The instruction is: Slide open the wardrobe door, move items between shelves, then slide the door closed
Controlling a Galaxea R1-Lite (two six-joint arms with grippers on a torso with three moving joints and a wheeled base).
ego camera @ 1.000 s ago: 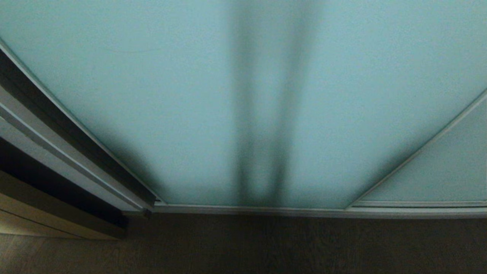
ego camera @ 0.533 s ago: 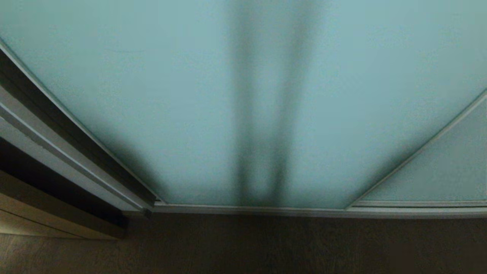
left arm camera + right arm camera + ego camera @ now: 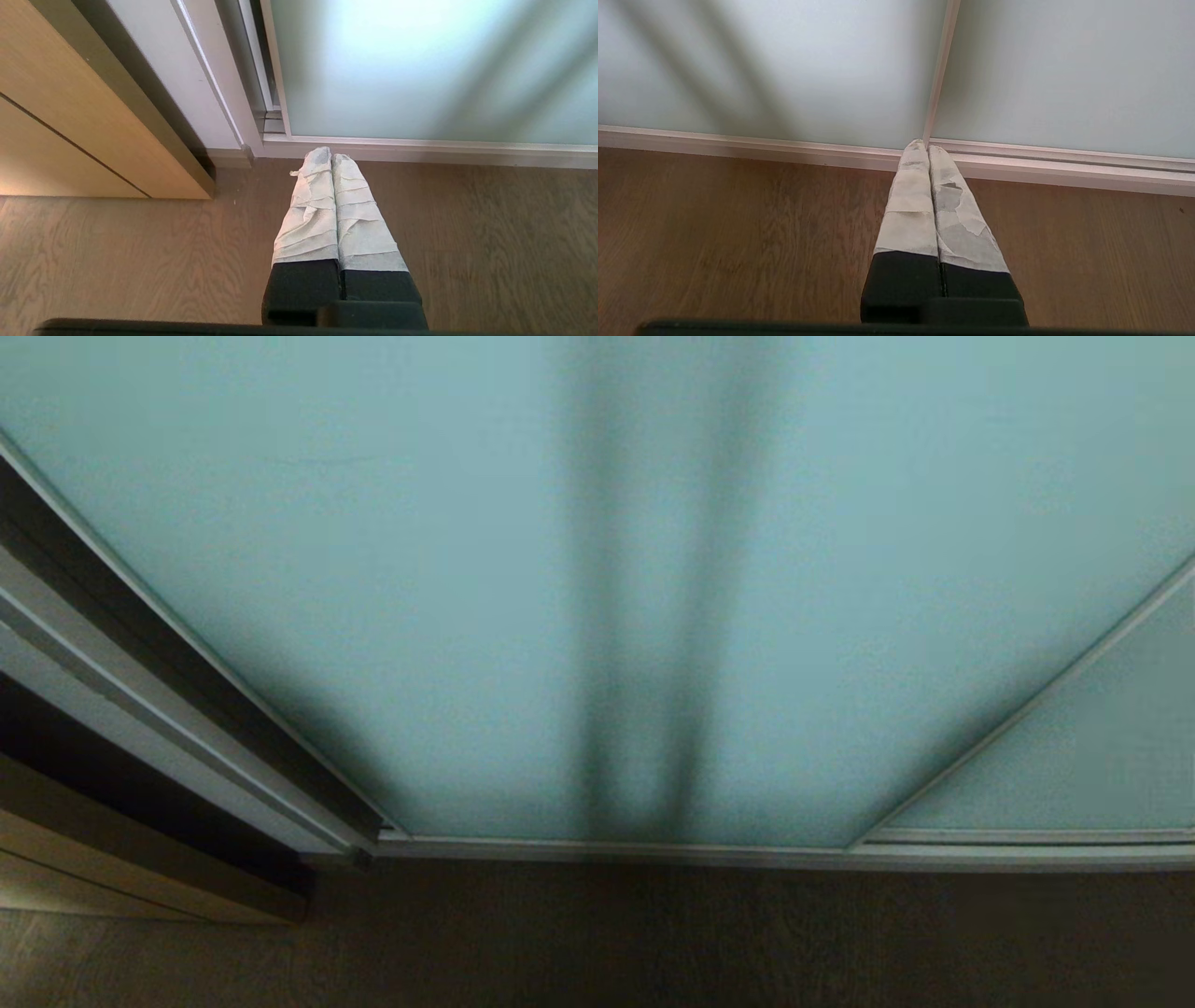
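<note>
Head view: closed sliding wardrobe door (image 3: pixel 392 569); wrist views: left end effector (image 3: pixel 331 157), right end effector (image 3: pixel 923 145) each closed.

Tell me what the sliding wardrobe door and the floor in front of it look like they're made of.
The sliding wardrobe door looks like frosted pale blue-green glass, matte and blurring shadows, in a slim silvery frame, probably metal. The floor shows brown wood grain, wood or laminate.

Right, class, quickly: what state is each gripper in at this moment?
Left gripper: closed, holding nothing, above the wood floor.
Right gripper: closed, holding nothing.
</note>
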